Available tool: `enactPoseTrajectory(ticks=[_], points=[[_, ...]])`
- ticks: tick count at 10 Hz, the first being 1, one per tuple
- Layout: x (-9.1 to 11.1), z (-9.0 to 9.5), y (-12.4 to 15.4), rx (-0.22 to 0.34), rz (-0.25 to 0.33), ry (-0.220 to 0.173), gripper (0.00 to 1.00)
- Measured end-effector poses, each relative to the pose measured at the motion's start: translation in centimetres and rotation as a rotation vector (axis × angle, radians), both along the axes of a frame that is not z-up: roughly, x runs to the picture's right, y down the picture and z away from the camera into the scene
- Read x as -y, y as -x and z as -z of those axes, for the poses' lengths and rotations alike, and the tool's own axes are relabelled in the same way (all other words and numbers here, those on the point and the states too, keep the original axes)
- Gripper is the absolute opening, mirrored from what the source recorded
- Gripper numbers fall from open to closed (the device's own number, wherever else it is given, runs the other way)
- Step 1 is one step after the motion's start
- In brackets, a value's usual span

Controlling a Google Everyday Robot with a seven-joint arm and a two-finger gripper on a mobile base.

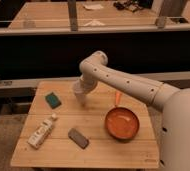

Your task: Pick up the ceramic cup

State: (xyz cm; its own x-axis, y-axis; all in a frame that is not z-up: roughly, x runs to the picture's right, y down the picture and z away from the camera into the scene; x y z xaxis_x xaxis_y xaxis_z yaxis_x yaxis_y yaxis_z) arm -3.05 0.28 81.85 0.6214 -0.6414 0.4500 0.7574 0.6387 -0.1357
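Over the back of the wooden bench [103,152], the gripper [81,98] hangs with its jaws closed tight on the ceramic cup [78,89], between a green sponge [52,100] and an orange pan [122,124]. A white bottle [42,132] lies nearer the front.

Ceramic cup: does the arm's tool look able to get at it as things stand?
Likely yes. The tool, closed, is down right at the ceramic cup, with nothing between them; the green sponge and orange pan lie well aside. Whether it truly grips the cup is unclear.
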Motion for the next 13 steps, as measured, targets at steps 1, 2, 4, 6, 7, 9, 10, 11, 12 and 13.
enactPoseTrajectory(ticks=[1,2,4,6,7,9,10,11,12,13], points=[[0.09,0.11,0.10,0.007,0.003,0.001,0.04],[0.15,0.19,0.13,0.009,0.005,0.001,0.04],[0.28,0.34,0.23,0.018,0.006,0.002,0.04],[0.39,0.46,0.26,0.025,0.006,0.002,0.04],[0.43,0.51,0.28,0.028,0.008,0.002,0.04],[0.53,0.67,0.37,0.035,0.011,0.002,0.04],[0.61,0.79,0.41,0.040,0.012,0.002,0.04],[0.70,0.92,0.41,0.045,0.014,0.002,0.04],[0.80,1.07,0.44,0.051,0.016,0.002,0.04],[0.80,1.09,0.45,0.053,0.017,0.002,0.04]])
